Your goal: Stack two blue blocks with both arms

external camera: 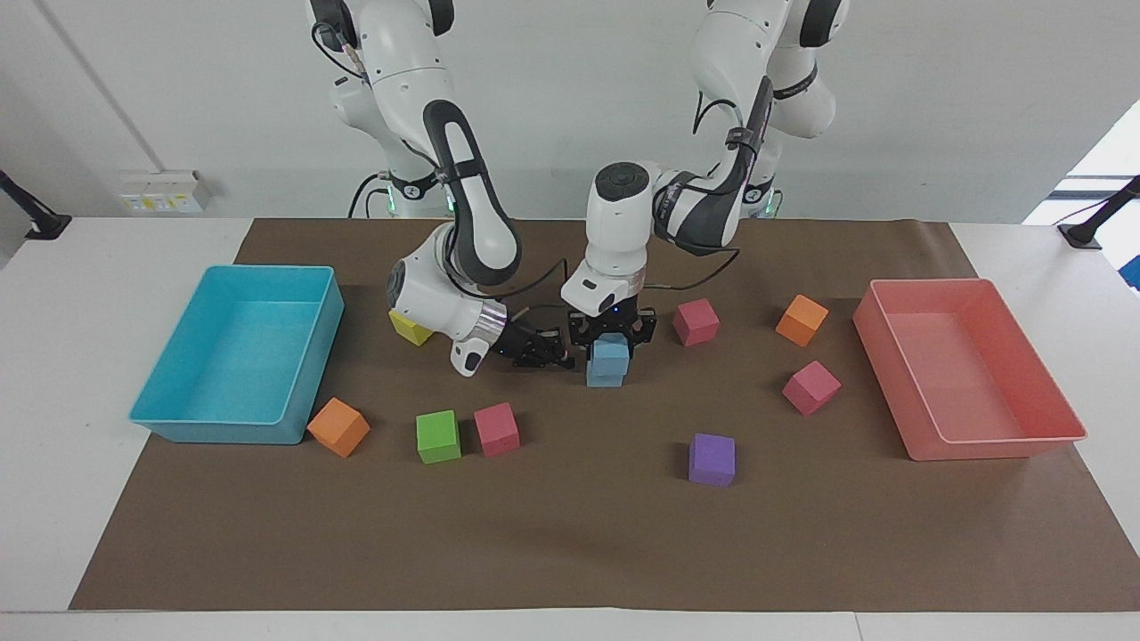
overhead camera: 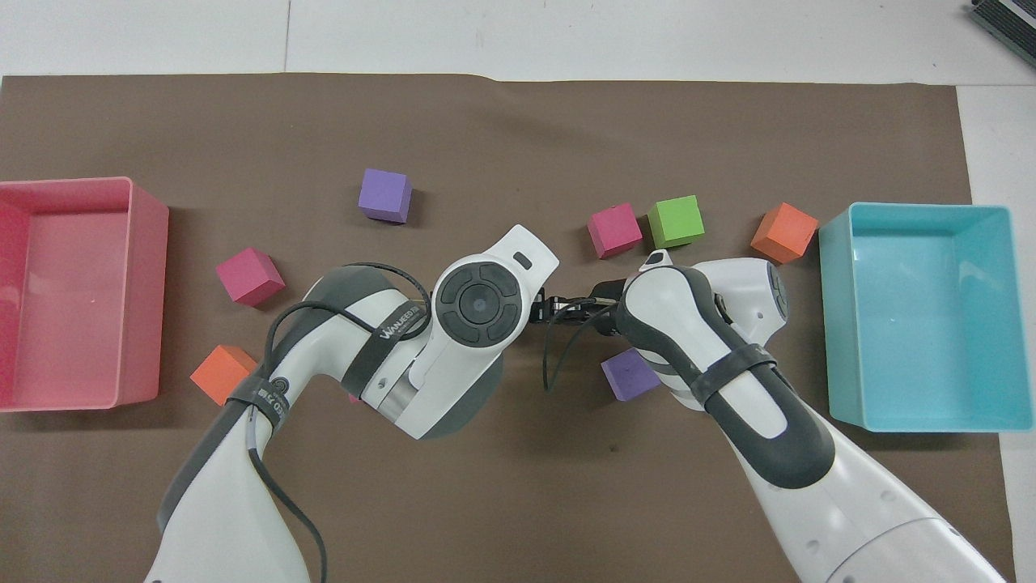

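Two sky-blue blocks stand stacked mid-table: the upper blue block (external camera: 611, 354) rests on the lower blue block (external camera: 606, 376). My left gripper (external camera: 613, 336) points straight down over the stack and straddles the top of the upper block. My right gripper (external camera: 565, 357) slants down low beside the stack, shut and empty, its tips close to the blocks. In the overhead view the left wrist (overhead camera: 477, 304) hides the stack, and only the right gripper (overhead camera: 544, 308) shows between the arms.
A turquoise bin (external camera: 223, 432) stands at the right arm's end of the table, a pink bin (external camera: 997, 445) at the left arm's end. Loose cubes surround the stack: yellow (external camera: 410, 328), green (external camera: 438, 436), purple (external camera: 712, 459), orange (external camera: 338, 427), magenta (external camera: 696, 321).
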